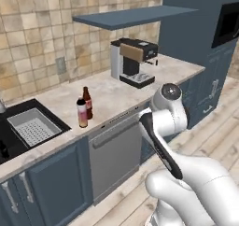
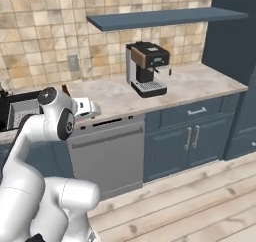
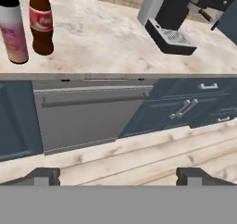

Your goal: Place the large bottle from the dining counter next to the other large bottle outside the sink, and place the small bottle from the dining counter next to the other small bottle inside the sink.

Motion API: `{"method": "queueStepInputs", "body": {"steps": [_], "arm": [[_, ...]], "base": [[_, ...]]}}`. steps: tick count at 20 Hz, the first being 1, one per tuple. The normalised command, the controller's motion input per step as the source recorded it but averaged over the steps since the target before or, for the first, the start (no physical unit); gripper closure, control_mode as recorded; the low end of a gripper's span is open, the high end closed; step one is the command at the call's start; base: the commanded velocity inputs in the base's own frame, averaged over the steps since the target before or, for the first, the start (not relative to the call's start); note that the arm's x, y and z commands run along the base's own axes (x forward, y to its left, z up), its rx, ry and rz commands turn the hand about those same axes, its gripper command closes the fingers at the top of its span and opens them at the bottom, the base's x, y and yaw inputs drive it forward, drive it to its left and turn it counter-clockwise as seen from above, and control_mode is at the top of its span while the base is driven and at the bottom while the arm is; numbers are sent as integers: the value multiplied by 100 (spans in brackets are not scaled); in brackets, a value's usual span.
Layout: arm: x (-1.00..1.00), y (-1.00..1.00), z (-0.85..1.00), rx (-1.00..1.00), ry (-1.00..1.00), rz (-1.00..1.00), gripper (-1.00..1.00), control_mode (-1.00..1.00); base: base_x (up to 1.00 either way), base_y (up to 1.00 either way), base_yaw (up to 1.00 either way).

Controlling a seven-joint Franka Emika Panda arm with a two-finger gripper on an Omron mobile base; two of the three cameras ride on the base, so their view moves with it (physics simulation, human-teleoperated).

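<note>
A long wall counter with a pale marbled stone top (image 1: 116, 96) and dark blue cabinet fronts runs across the middle of the left base view, backed by a wall of beige and tan square tiles (image 1: 42, 38). A flat blue shelf (image 1: 133, 16) hangs above it in the upper centre. Pale wooden floor planks (image 2: 200, 201) fill the lower right of the right base view. A grey steel dishwasher front (image 1: 116, 155) sits under the counter at centre.

At the left edge of the left base view lies the black rectangular sink (image 1: 18, 131), with a grey ribbed drain tray (image 1: 32, 126) inside it. A silver and black coffee machine with a tan panel (image 1: 134, 61) stands on the counter in the upper centre.

Just right of the sink, on the stone top, stand two bottles close together: a shorter bottle (image 1: 82, 113) whose body runs pink to pale, with a white band and dark red cap, and just behind it a taller dark brown bottle (image 1: 87, 102) with a red label. In the hand view they sit in the upper left corner, the pink one (image 3: 13, 31) left of the brown one (image 3: 40, 21), both upright.

The gripper (image 3: 118, 177) shows at the bottom of the hand view, its two dark fingertips (image 3: 44, 176) spread wide apart with nothing between them, pointed at the cabinet fronts and floor.
</note>
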Motion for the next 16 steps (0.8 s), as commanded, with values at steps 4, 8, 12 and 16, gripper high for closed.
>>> {"method": "queueStepInputs", "body": {"steps": [4, 8, 12, 16], "arm": [[0, 0, 0, 0, 0, 0, -100, 100], [0, 0, 0, 0, 0, 0, -100, 100], [0, 0, 0, 0, 0, 0, -100, 100], [0, 0, 0, 0, 0, 0, -100, 100]], "base": [[31, -28, -46], [52, -60, -39], [88, -82, -31], [97, -84, -23]]}}
